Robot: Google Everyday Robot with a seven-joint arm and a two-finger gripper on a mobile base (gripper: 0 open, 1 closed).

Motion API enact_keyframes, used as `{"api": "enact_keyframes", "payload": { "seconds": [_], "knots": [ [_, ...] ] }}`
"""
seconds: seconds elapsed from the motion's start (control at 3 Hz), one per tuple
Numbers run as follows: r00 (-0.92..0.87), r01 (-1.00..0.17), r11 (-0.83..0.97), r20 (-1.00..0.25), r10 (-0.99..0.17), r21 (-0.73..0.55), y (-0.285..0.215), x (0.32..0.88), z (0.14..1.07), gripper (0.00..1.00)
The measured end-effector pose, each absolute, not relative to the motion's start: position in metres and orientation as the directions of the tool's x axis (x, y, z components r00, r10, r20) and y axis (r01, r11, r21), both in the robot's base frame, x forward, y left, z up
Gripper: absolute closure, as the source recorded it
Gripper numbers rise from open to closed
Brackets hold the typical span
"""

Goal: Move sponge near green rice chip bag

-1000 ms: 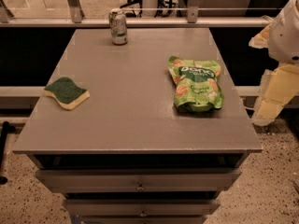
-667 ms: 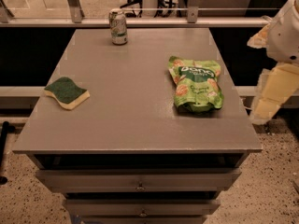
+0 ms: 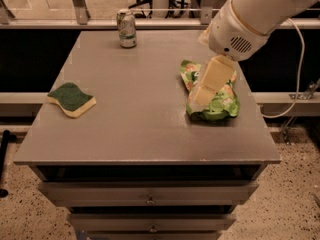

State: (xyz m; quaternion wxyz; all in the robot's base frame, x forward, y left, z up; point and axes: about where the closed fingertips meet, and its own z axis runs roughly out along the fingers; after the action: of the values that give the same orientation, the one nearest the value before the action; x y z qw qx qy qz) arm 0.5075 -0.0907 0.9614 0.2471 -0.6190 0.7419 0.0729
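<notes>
Green rice chip bag (image 3: 221, 109) partly behind hand (image 3: 203, 93), grip unclear; sponge (image 3: 71, 99) well apart.

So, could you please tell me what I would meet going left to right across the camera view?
First the sponge → drink can → green rice chip bag; the gripper hangs in front of the bag, overlapping it.

One sponge (image 3: 71, 98) lies on the one table (image 3: 140, 129), along with one green rice chip bag (image 3: 222, 108) and one drink can (image 3: 127, 28): three loose things in all. One robot arm (image 3: 260, 9) shows at upper right, ending in one gripper (image 3: 210, 84) over the bag. Below the tabletop are two drawer fronts (image 3: 150, 191), each with one knob (image 3: 150, 200), and perhaps a third at the bottom edge. One white cable (image 3: 299, 69) hangs at the right
</notes>
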Motion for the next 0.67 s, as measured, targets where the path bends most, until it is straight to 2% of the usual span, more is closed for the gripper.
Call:
{"api": "enact_keyframes", "payload": {
  "seconds": [0.33, 0.67],
  "knots": [
    [-0.111, -0.955, 0.222, -0.457, -0.883, -0.198, -0.090, 0.508, 0.962, 0.00],
    [-0.083, -0.961, 0.206, -0.514, -0.853, -0.187, -0.043, 0.527, 0.947, 0.00]
  ]
}}
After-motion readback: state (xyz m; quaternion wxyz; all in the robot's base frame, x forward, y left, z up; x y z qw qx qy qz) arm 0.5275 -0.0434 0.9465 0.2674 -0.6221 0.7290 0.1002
